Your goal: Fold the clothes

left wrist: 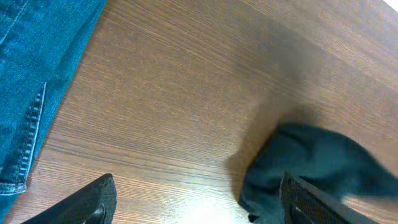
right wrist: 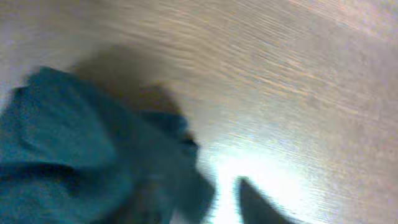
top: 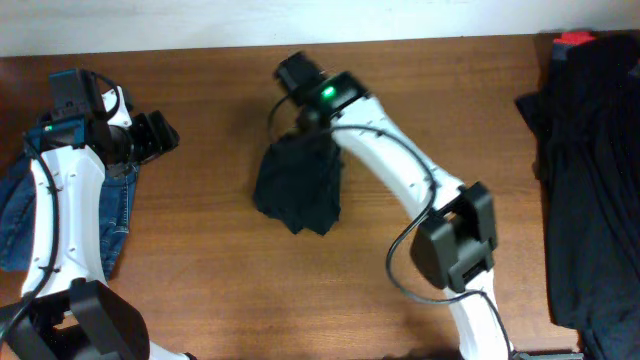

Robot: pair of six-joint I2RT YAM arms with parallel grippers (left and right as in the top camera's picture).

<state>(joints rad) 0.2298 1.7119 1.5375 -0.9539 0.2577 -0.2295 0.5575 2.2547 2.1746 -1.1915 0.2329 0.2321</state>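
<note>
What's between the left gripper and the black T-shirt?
Only bare table, as the overhead view shows: nothing lies between the left gripper and the T-shirt.

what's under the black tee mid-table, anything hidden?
Only bare wooden table shows around the bunched black T-shirt, and nothing pokes out from beneath its edges. Whatever lies directly under the folds is covered. The jeans sit apart, at the left.
</note>
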